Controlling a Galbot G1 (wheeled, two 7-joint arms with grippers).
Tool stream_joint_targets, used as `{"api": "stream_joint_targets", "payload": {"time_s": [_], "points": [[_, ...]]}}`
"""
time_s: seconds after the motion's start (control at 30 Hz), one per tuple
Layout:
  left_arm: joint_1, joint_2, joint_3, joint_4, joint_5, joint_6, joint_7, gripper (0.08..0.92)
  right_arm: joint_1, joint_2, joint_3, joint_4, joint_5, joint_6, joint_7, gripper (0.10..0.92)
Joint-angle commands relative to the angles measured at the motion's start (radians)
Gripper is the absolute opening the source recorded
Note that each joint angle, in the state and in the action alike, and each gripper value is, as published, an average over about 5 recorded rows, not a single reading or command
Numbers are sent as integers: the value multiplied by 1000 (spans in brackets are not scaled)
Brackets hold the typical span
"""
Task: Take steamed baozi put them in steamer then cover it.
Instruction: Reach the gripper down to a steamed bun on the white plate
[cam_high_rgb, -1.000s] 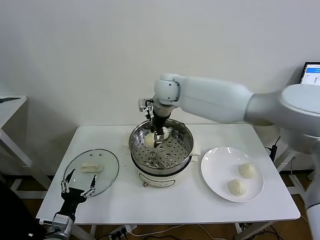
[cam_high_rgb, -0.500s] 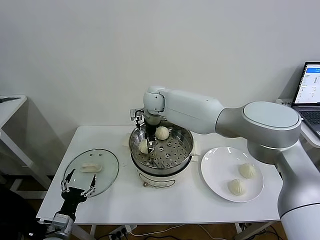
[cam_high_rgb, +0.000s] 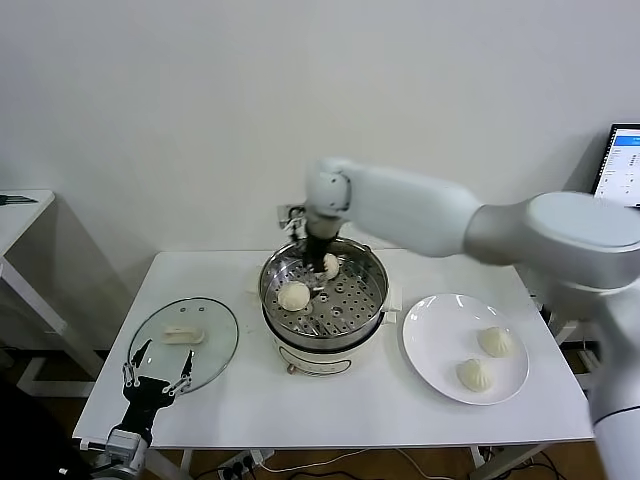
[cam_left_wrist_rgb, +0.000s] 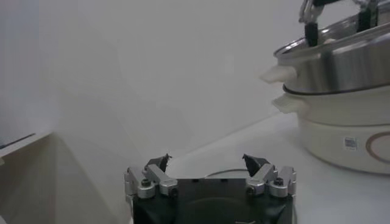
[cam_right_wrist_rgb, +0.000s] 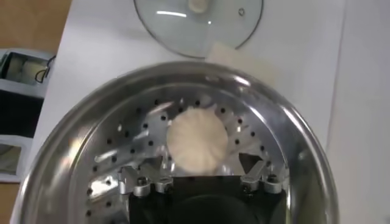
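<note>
- Since the earlier frame, my right gripper has opened fully; one baozi it was pinching now lies free on the perforated tray, and my right arm has swung so its elbow sits further right.
- Right gripper: fingers spread, holding nothing, hovering over the rear of the steamer; in the right wrist view its fingertips flank the bun below without touching it.
- Second baozi: on the tray at the back, just beside the right gripper, partly hidden by it.
- Steamer: centre of the white table, uncovered.
- Cover: flat on the table, left of the steamer, close beside it, white handle up.
- Plate: right of the steamer, carrying two more baozi, near each other, not touching.
- Left gripper: parked at the table's front left edge, just at the cover's near rim, fingers spread and empty.
- Laptop: far right edge, screen lit.
</note>
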Motion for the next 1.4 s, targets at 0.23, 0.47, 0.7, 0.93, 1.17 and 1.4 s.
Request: {"api": "stream_joint_targets", "payload": {"time_s": [0.23, 0.47, 0.7, 0.93, 1.17, 1.4], "points": [[18, -5, 5, -29, 8, 4, -8, 823, 15, -679, 21, 373, -212, 164, -161, 823], [25, -10, 11, -33, 22, 5, -11, 823, -415, -780, 343, 342, -443, 239, -193, 823], [29, -16, 15, -32, 29, 4, -13, 823, -642, -749, 489, 274, -551, 285, -178, 823], [29, -20, 15, -26, 32, 3, -15, 823, -681, -696, 511, 232, -563, 286, -130, 823], [26, -20, 14, -21, 32, 4, -15, 823, -691, -649, 507, 204, -563, 282, -100, 823], [19, -21, 15, -13, 32, 5, -15, 823, -697, -618, 500, 174, -575, 285, -81, 823]]}}
